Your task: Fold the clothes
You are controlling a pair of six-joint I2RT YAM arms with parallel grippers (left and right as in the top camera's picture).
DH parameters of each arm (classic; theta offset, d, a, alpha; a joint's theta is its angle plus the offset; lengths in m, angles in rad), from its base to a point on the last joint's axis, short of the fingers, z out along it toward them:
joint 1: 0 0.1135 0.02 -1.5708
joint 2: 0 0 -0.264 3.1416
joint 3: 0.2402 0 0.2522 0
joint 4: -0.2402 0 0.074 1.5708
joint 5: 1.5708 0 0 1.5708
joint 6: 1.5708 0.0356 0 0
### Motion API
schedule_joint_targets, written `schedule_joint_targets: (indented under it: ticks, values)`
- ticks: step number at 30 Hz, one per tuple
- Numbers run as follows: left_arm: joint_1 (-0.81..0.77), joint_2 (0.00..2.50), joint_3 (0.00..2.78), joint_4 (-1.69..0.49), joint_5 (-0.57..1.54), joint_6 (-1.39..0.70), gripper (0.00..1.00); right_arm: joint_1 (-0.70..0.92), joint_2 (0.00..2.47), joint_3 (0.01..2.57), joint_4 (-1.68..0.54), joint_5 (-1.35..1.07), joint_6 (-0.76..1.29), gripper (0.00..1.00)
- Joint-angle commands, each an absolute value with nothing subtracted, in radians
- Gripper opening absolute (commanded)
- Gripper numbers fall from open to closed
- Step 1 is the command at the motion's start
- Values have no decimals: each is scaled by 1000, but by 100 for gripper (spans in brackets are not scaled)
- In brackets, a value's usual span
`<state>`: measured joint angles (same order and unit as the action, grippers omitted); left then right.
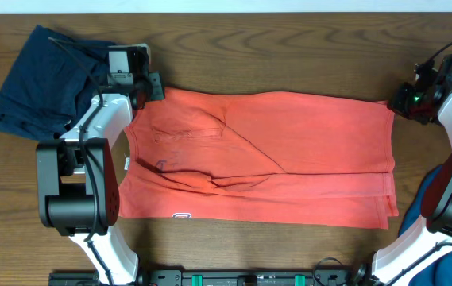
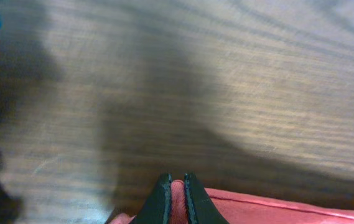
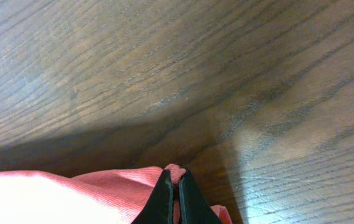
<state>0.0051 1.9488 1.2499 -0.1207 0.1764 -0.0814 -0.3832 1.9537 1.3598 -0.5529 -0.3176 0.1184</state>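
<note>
Corners first — my left gripper (image 2: 177, 180) and right gripper (image 3: 175, 175) each clamp a far corner of the shirt (image 1: 289, 151), spread flat across the tabletop (image 1: 273, 48) middle, ready, I judge, to fold that edge nearward.

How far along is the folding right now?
Done: the coral shirt looks folded over into a wide band, layers showing at its near right corner. In hand: the left claw and right claw each pinch a far corner. Left: further folds, and the navy garment lies bunched, unfolded.
</note>
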Motion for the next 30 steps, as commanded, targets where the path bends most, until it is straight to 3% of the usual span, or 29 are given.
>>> schedule_joint_targets:
  ticks: [1, 30]
  values:
    - [25, 1890, 1255, -163, 160, -83, 6, -388, 1895, 1361, -569, -322, 94, 1]
    - [30, 1829, 1253, -720, 1, -83, 6, -399, 1842, 1361, -999, -110, 162, 1]
